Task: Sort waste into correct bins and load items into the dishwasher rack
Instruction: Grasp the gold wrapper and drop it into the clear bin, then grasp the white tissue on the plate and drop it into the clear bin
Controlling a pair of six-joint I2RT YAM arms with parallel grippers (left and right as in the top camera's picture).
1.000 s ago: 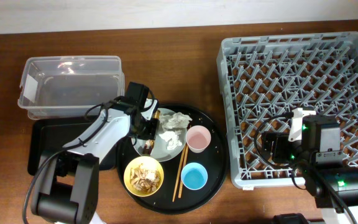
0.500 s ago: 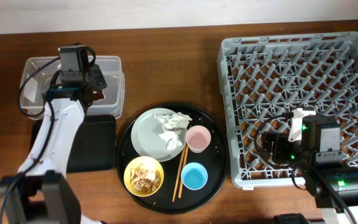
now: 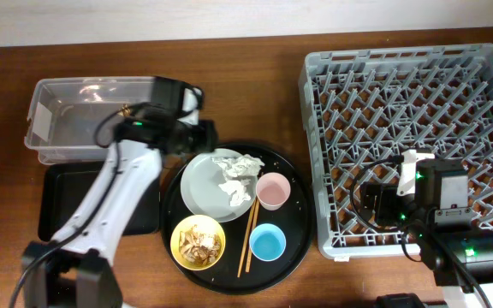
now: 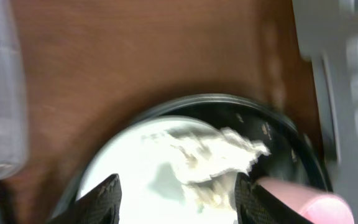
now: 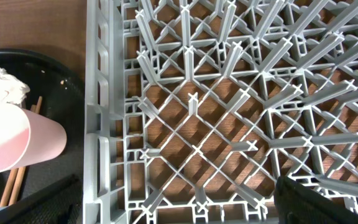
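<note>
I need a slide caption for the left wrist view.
Open left hand facing crumpled white tissue on pale round plate.

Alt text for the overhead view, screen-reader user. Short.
The left arm's open claw hovers at the upper-left edge of a plate holding crumpled tissue, on a round black tray with a pink cup, blue cup, chopsticks and a yellow bowl of scraps. A clear tub and shallow black bin sit left; the right arm sits over an empty grey rack at right.
</note>
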